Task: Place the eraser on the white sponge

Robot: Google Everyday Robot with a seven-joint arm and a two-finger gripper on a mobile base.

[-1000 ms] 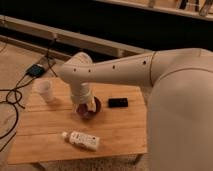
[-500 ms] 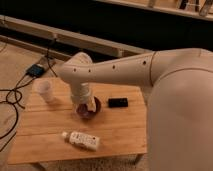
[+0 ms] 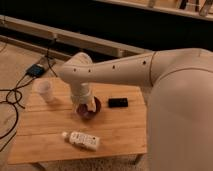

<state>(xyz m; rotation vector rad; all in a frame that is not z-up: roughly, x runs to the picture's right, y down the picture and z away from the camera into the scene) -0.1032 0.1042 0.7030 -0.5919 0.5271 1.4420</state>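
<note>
past the white bottle (image 3: 82, 140) at the front edge of the worktop (image 3: 45, 135), your claw (image 3: 88, 107) hangs over the dark bowl (image 3: 89, 114), jaws apart. the eraser (image 3: 118, 102) lies flat just right of the bowl, toward the right edge. it's probably light and stiff, so pinch across its narrow width.

You see no change here. Your gripper (image 3: 86, 107) stays low over the dark bowl (image 3: 90, 115), right where it was. Your arm (image 3: 110, 70) does not shift. Nothing on the table (image 3: 45, 131) has moved, come or gone.
</note>
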